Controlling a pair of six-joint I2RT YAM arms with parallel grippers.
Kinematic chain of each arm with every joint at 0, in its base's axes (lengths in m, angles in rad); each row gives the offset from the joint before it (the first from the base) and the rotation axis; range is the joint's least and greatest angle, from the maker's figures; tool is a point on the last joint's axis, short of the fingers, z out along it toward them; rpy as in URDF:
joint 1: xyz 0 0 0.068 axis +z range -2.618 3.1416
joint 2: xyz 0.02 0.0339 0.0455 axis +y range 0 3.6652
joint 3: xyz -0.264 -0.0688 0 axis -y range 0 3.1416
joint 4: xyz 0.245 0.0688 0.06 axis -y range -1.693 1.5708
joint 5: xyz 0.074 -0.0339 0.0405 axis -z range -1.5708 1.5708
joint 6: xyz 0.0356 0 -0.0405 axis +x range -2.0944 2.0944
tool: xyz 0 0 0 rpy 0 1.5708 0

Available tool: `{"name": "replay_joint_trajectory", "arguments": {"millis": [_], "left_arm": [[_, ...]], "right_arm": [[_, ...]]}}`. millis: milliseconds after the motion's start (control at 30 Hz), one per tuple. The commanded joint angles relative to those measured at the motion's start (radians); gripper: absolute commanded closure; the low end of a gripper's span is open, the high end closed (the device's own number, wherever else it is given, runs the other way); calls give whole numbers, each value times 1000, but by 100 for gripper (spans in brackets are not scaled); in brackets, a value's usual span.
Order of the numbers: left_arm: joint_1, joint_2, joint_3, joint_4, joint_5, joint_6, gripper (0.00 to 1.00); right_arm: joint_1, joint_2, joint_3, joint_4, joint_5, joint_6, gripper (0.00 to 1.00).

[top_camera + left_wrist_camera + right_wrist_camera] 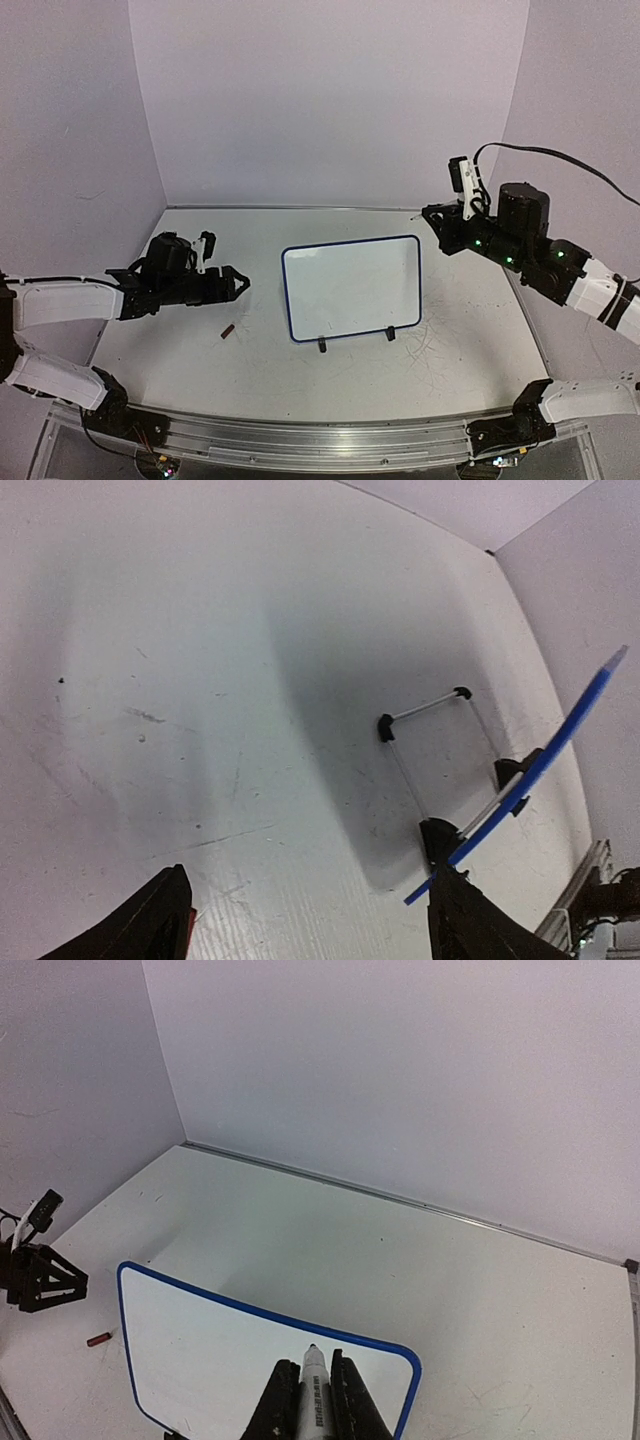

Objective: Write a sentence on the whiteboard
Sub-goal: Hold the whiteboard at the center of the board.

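Centrally, small rectangular white whiteboard (350,290) with dark blue rim, on black feet (322,346); left claw (240,282) spread; right claw (312,1370), far right, pinching white marker (316,1392).

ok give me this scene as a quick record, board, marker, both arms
whiteboard: standing on two black feet, mid table, no writing visible
marker: uncapped, tip pointing toward the board, held clear of it
right fingers: shut on marker, raised right of board
left fingers: open, empty, left of board
small red piece: on table near left fingers, possibly the cap
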Motion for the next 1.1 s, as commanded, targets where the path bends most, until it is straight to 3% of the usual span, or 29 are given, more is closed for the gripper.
{"name": "replay_joint_trajectory", "arguments": {"millis": [0, 267, 533, 700, 933, 1067], "left_arm": [[48, -52, -105, 324, 276, 40, 15], [90, 29, -192, 715, 491, -85, 17], [88, 103, -210, 821, 524, -107, 19], [60, 168, -192, 862, 557, -102, 21], [47, 310, -173, 1082, 678, -148, 32], [45, 378, -130, 1093, 691, -125, 34]], "right_arm": [[11, 13, -2, 33, -30, -26, 100], [166, 135, 31, 110, -113, -85, 100], [218, 256, 43, 213, -234, -89, 100], [238, 293, 27, 256, -223, -85, 100], [242, 290, -34, 315, -226, -133, 100], [242, 327, -23, 351, -244, -123, 100]]}}
